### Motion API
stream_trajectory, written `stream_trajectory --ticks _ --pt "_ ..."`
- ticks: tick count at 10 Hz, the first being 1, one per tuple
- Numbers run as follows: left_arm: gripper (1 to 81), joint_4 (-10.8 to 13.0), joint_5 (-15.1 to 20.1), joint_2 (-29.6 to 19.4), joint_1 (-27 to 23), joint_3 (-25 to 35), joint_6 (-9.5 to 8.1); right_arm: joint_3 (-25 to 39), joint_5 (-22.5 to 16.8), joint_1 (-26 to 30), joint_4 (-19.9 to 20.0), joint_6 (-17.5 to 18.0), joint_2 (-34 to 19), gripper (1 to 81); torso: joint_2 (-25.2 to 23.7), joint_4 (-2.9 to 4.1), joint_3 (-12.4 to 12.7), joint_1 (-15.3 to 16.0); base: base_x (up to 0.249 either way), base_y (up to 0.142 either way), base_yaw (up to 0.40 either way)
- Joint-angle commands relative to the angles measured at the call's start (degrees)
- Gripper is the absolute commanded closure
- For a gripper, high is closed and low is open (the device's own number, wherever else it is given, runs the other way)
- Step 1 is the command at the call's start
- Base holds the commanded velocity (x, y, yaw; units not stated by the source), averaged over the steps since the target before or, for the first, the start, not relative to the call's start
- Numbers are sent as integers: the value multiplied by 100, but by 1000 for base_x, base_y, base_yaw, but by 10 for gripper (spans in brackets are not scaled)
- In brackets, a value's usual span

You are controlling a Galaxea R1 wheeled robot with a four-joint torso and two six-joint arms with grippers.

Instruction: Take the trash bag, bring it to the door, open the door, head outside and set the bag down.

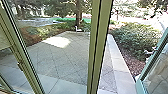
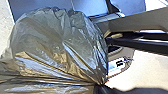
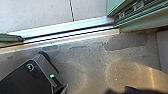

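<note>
The trash bag (image 2: 60, 47), translucent and grey-brown, bulges across the left wrist view. Its plastic gathers to a tight neck, where my left gripper (image 2: 100, 87) is shut on it. In the head view a green-framed glass door (image 1: 140, 83) stands swung open at the right, with a doorway between it and a thick green post (image 1: 99, 47). The right wrist view has the metal threshold (image 3: 67, 30) crossing the floor between green frame parts. Dark edges of my right gripper (image 3: 135, 90) show there, apart from the threshold; its state cannot be made out.
Beyond the glass and doorway lies a paved yard (image 1: 65, 60), with a pale stone strip (image 1: 121, 67) along its right side. Bushes (image 1: 137, 40) and a tree trunk (image 1: 79, 15) stand farther out. Another green frame (image 1: 23, 60) rises at the left.
</note>
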Motion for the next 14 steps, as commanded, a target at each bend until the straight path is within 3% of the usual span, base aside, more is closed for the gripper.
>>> stream_trajectory --ticks 1,6,11,13,14 --pt "811 42 418 42 -217 46 26 686 1497 -845 263 -127 28 10 0 0 0 0 0 0 0" --pt "811 42 409 25 -252 37 26 906 1759 -1584 35 -346 669 10 -2 -2 5 -2 0 0 0" --pt "811 33 364 -36 -366 28 26 625 2358 -2234 88 -355 1539 10 -2 -2 7 -2 0 0 0" --pt "811 42 356 -36 -401 28 26 320 2288 -2234 105 -320 1951 10 -2 -2 7 -2 0 0 0" --pt "811 42 364 -36 -419 28 26 185 2297 -2252 105 -329 2120 10 -2 560 7 -2 0 0 0"
